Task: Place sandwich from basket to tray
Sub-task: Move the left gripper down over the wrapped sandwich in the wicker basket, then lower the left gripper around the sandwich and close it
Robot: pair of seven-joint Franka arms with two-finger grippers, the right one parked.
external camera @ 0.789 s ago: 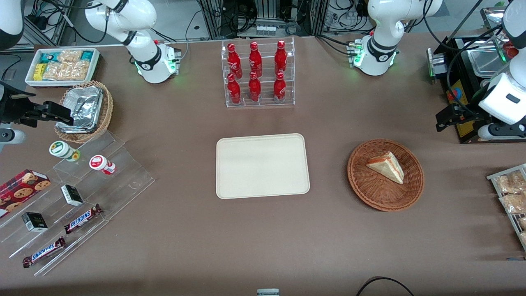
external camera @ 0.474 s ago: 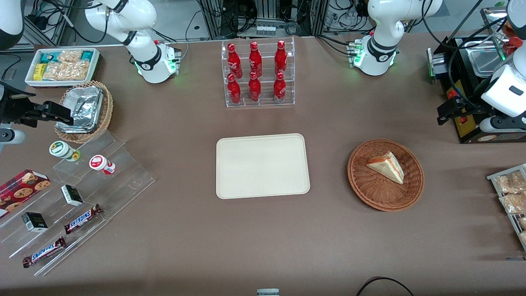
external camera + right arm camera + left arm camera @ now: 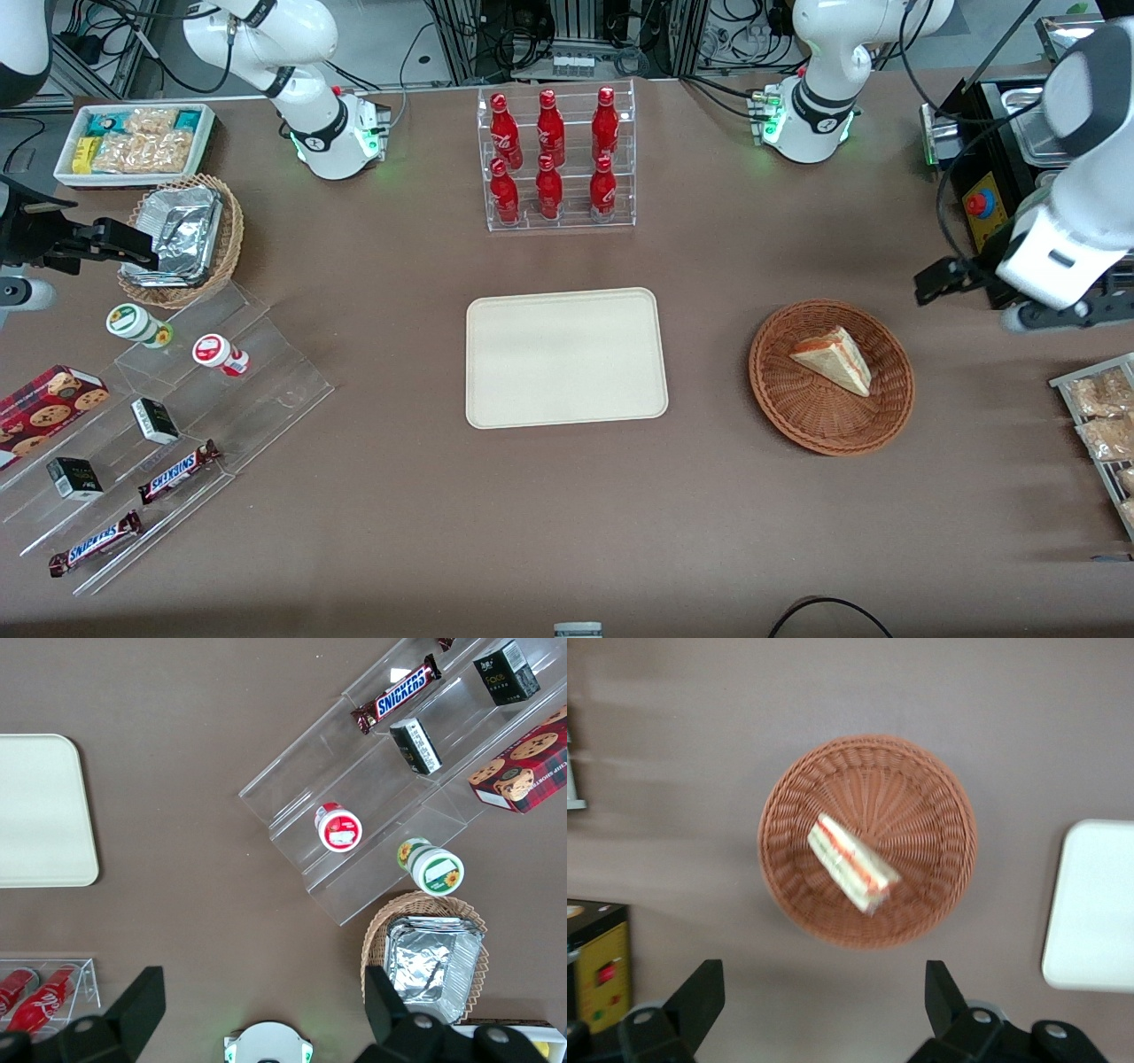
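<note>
Gripper [image 3: 819,997] spread wide above basket [image 3: 868,840] rim

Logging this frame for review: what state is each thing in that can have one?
gripper: open, holding nothing, above the table beside the basket.
sandwich: lying in the basket, not gripped.
basket: on the table, holding only the sandwich.
tray: flat on the table, nothing on it.
bottles: upright in the clear rack.

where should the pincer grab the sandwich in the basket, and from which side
Probably from straight above. The sandwich lies flat near the middle of the basket, whose raised rim blocks a sideways approach. Close across the wedge's two long sides at mid-length, where it is narrow enough to span. The pincer hangs open above the basket's edge, not yet over the sandwich.
</note>
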